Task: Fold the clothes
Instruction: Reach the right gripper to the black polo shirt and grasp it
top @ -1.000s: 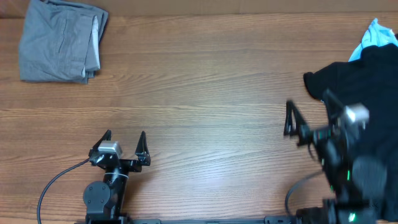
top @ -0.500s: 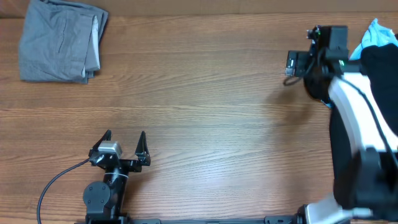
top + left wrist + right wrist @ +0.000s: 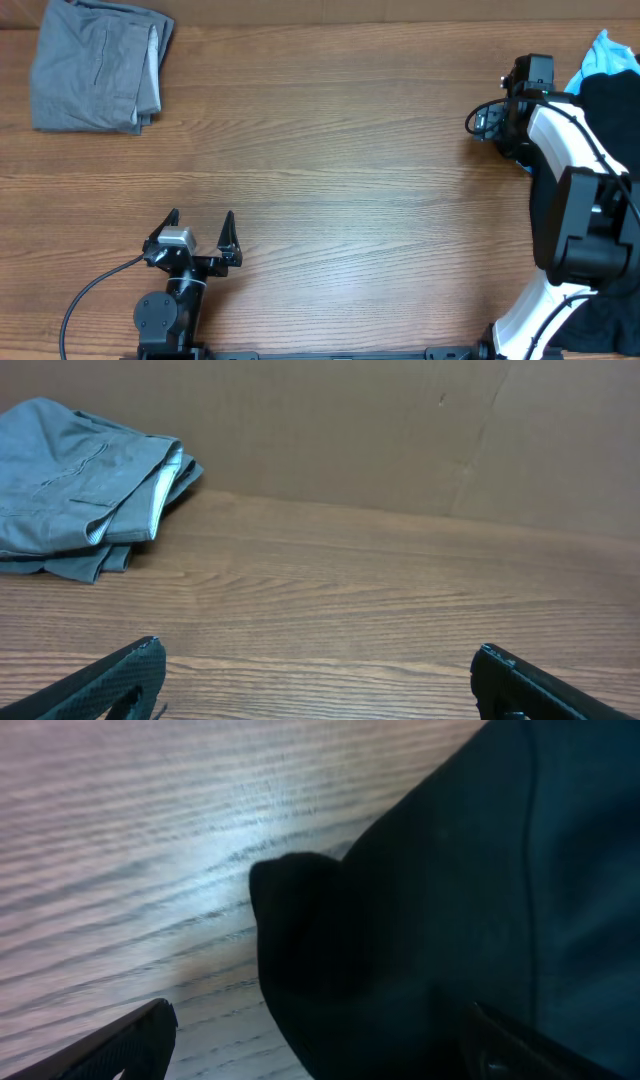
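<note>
Black T-shirt (image 3: pixel 450 900) lies bunched just before the wide-open right claw (image 3: pixel 320 1025)

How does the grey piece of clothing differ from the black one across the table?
The grey garment is folded into a neat stack; the black T-shirt lies in a rumpled heap. The grey garment sits alone at the far left; the black T-shirt has the open right hand at its edge. Both lie on the table.
</note>
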